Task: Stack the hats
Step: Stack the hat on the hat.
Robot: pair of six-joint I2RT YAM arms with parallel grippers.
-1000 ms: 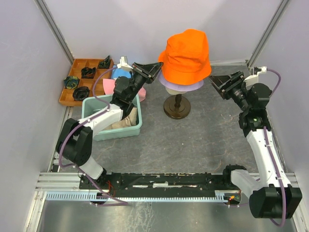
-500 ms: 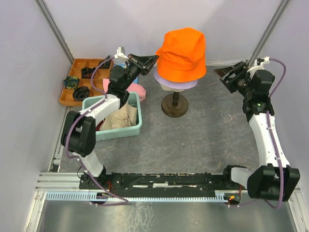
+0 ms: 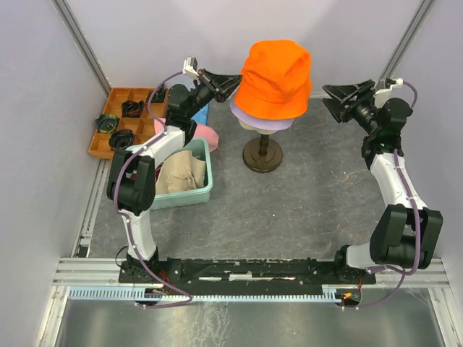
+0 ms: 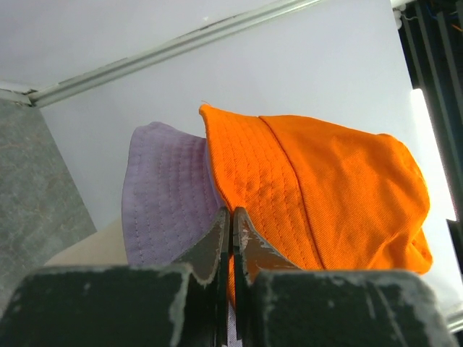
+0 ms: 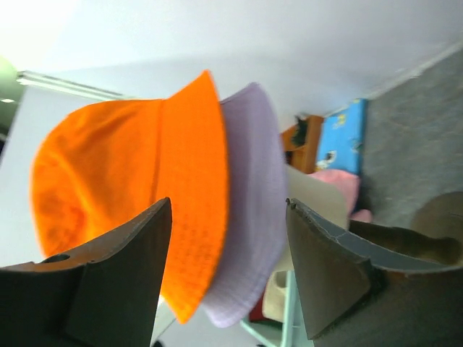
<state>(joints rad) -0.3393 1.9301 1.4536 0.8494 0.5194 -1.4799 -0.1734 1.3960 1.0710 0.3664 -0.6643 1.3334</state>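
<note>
The orange hat (image 3: 275,76) sits on top of the lavender hat (image 3: 262,121) on the mannequin head. My left gripper (image 3: 233,81) is shut at the orange hat's left brim; in the left wrist view its tips (image 4: 231,211) pinch the brim edge where the orange hat (image 4: 325,195) meets the lavender hat (image 4: 166,195). My right gripper (image 3: 334,101) is open and empty, to the right of the hats and apart from them; the orange (image 5: 123,195) and lavender (image 5: 249,217) brims show beyond it (image 5: 228,204). The pink hat (image 3: 204,134) lies behind the bin. The cream-beige hat (image 3: 181,173) is in the bin. The dark red hat is mostly hidden.
A teal bin (image 3: 177,196) stands left of the mannequin's dark stand (image 3: 262,155). A blue patterned cloth (image 3: 200,113) lies behind the pink hat. A wooden compartment tray (image 3: 116,124) with dark items sits at the back left. Walls close in on three sides.
Both arms reached further back. My left gripper closed at the orange hat's left brim. My right gripper moved back and turned to face the hats.
</note>
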